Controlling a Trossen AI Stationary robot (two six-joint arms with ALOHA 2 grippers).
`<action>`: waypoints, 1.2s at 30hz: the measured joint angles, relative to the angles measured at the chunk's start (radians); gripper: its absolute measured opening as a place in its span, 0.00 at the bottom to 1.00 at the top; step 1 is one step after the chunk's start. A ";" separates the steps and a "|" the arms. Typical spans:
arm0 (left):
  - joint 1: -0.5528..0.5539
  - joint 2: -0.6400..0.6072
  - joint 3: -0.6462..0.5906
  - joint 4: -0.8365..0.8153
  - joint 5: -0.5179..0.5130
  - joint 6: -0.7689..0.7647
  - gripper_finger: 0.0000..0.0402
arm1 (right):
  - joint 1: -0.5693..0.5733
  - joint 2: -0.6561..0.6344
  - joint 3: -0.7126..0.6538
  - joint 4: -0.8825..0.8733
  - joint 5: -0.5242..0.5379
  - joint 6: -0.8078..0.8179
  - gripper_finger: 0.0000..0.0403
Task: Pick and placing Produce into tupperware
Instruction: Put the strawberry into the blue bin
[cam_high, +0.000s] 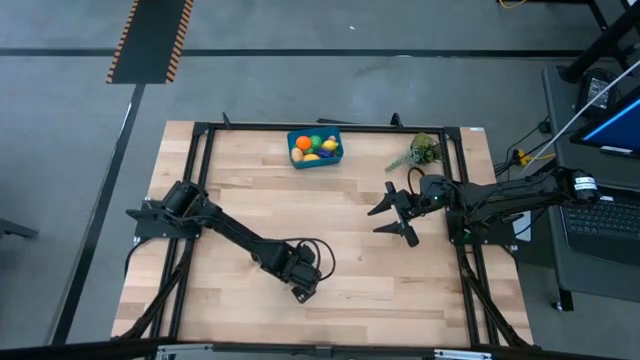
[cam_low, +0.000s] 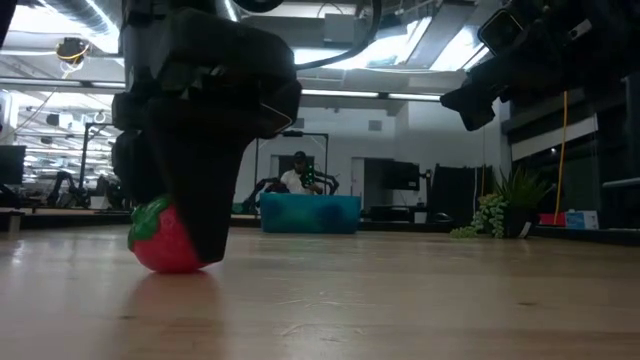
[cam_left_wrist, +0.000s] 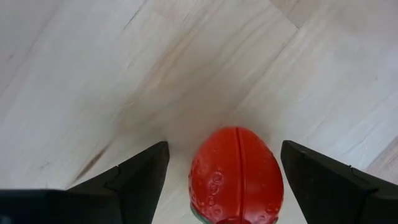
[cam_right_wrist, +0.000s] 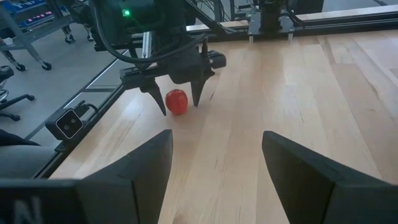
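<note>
One strawberry (cam_left_wrist: 236, 177) sits on the table (cam_high: 350, 260), between the fingers of your left gripper (cam_high: 303, 288). It could roll or pop out when you squeeze, because it is round and smooth and lies on its side. In the left wrist view it looks a bit nearer one finger, so that finger may push it first. The fingers are wide open and touch nothing that I can see. Nothing is held yet. The box (cam_high: 315, 148) is far off across the table, with other produce inside. Your right gripper (cam_high: 395, 213) waits above the table, partly open, holding nothing.
</note>
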 joint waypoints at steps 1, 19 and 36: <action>0.000 0.000 0.000 -0.001 0.011 0.012 0.76 | 0.000 0.000 0.000 0.000 0.000 0.000 0.62; -0.002 0.000 0.000 -0.037 0.022 0.049 0.58 | 0.000 0.000 0.000 -0.001 0.000 0.000 0.62; -0.004 -0.001 0.000 0.004 -0.003 0.276 0.44 | 0.000 0.000 0.000 -0.002 0.000 0.000 0.62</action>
